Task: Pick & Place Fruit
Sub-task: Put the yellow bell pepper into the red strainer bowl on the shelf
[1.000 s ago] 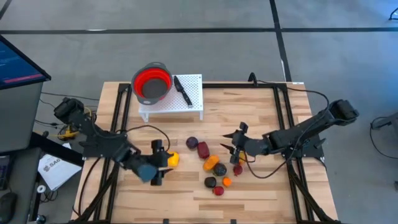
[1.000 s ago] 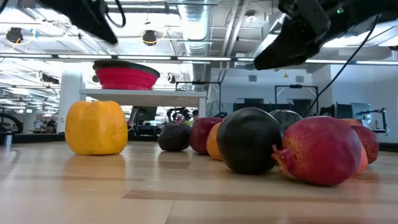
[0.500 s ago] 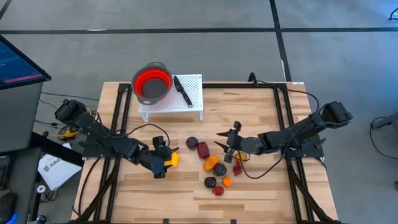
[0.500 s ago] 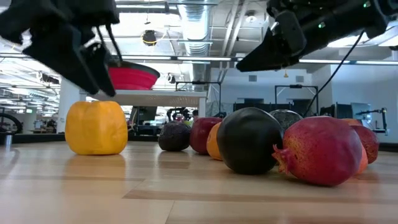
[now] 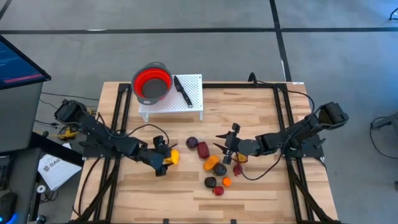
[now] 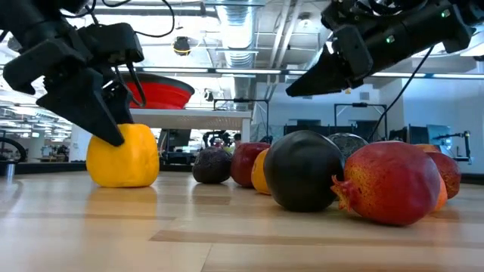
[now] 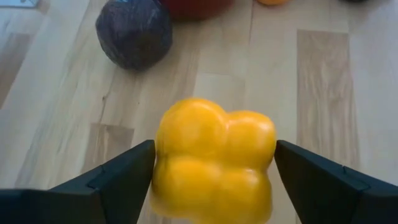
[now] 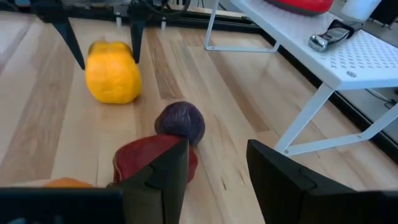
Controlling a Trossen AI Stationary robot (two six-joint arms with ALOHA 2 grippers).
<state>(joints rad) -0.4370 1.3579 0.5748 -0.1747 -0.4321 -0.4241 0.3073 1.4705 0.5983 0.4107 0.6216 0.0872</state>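
Right now the left gripper (image 7: 211, 163) is down at the wooden table (image 5: 261, 118), its fingers (image 6: 91, 106) spread wide on either side of the yellow fruit (image 5: 171, 159), not clamped on it. That fruit sits apart from the rest of the fruit (image 5: 214, 168) clustered mid-table. Above that cluster hangs the right gripper (image 5: 227, 146), jaws part-way apart, holding nothing. Farther back, a red bowl (image 5: 152, 84) rests on a white stand (image 5: 193, 99).
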